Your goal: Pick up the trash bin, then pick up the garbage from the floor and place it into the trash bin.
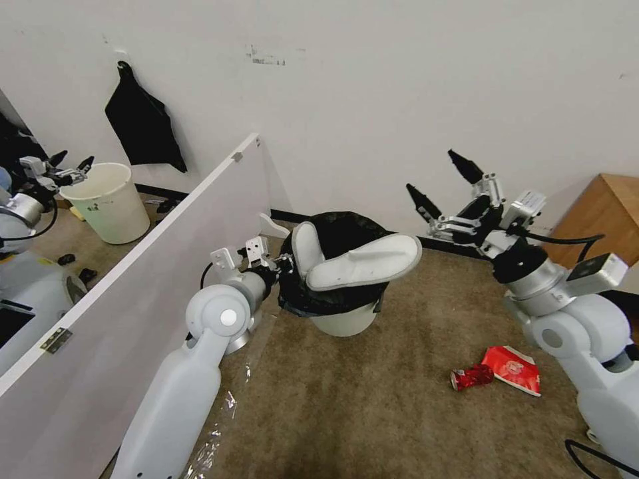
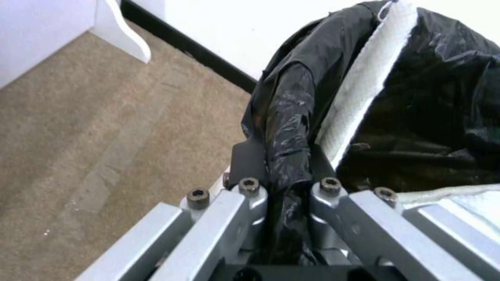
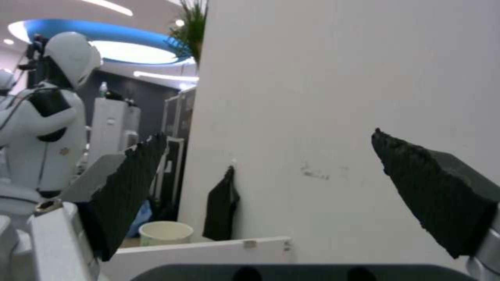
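At the trash bin (image 1: 336, 319) rim, left tool (image 2: 284, 171) clamped; carpet (image 1: 373, 406) beyond.

bin (image 1: 343, 322) white, bag black | slippers (image 1: 363, 263) white | can (image 1: 471, 378) red | carpet (image 1: 373, 412) beige-brown

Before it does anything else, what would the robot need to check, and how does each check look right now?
1. Left gripper shut on the black-bag-lined rim of the round white plastic trash bin: ok.
2. Two white fabric slippers fully inside the bin: not ok, they stick out over the rim.
3. Right gripper open and free, raised beside the bin: ok.
4. Crushed red can and flattened red paper cup binned: not ok, both lie on the beige carpet floor.
5. Room left inside the bin: cannot tell.
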